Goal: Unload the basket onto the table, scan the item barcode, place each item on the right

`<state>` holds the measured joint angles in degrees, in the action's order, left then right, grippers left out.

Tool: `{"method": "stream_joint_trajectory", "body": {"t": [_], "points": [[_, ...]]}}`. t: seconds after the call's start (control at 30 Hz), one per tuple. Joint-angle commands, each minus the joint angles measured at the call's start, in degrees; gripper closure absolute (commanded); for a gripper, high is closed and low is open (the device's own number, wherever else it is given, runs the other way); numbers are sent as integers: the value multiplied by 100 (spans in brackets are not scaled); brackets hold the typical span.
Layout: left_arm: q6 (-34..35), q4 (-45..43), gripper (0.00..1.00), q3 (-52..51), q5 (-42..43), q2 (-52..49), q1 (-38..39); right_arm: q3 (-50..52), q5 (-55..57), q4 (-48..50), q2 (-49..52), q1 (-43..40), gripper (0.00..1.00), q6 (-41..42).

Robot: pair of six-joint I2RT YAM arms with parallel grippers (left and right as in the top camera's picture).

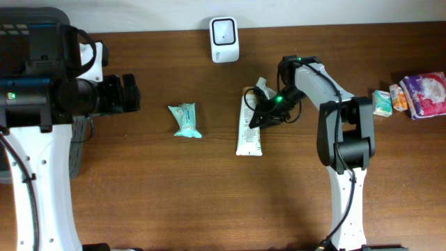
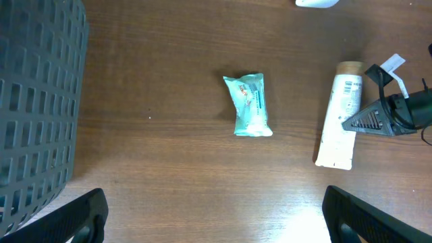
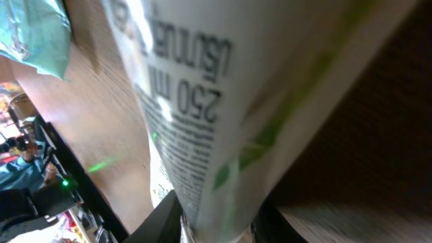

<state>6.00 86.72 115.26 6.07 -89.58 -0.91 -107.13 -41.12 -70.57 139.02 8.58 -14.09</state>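
Note:
The item is a white tube (image 1: 249, 129) with printed text and a brown cap, lying flat on the wooden table below the white barcode scanner (image 1: 224, 40). My right gripper (image 1: 259, 116) reaches in from the right and is closing on the tube's middle. In the right wrist view the tube (image 3: 202, 88) fills the frame, between the dark fingers (image 3: 158, 219) of that gripper (image 3: 216, 226). From the left wrist camera, the tube (image 2: 341, 111) lies with the right gripper (image 2: 368, 120) against it. My left gripper (image 1: 129, 93) hangs wide open and holds nothing.
A teal packet (image 1: 185, 120) lies left of the tube, also seen as the teal packet (image 2: 248, 104). A dark mesh basket (image 2: 34, 101) stands at the far left. Several small packets (image 1: 418, 94) sit at the table's right edge.

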Motion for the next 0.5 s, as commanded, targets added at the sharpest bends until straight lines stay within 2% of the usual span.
{"method": "stream_joint_trajectory", "body": {"t": [0.0, 0.03, 0.1, 0.13, 0.17, 0.23, 0.33, 0.47], "points": [[-70, -11, 1, 11, 59, 20, 11, 149, -177, 299, 22, 164, 70, -44], [-70, -11, 1, 11, 59, 20, 11, 149, -175, 350, 22, 151, 65, 37], [-70, -11, 1, 11, 59, 20, 11, 149, -181, 577, 22, -35, 60, 1062], [-70, -11, 1, 11, 59, 20, 11, 149, -361, 730, 22, -162, 50, 1657], [-70, -11, 1, 11, 59, 20, 11, 149, -636, 817, 22, -192, 42, 1762], [-70, -11, 1, 11, 59, 20, 11, 149, -675, 890, 22, -131, 42, 1961], [-70, -13, 1, 11, 59, 20, 11, 166, 245, 1014, 22, 85, 45, 3062], [-70, -13, 1, 11, 59, 20, 11, 188, 531, 1320, 24, 509, 49, 3112]]}}
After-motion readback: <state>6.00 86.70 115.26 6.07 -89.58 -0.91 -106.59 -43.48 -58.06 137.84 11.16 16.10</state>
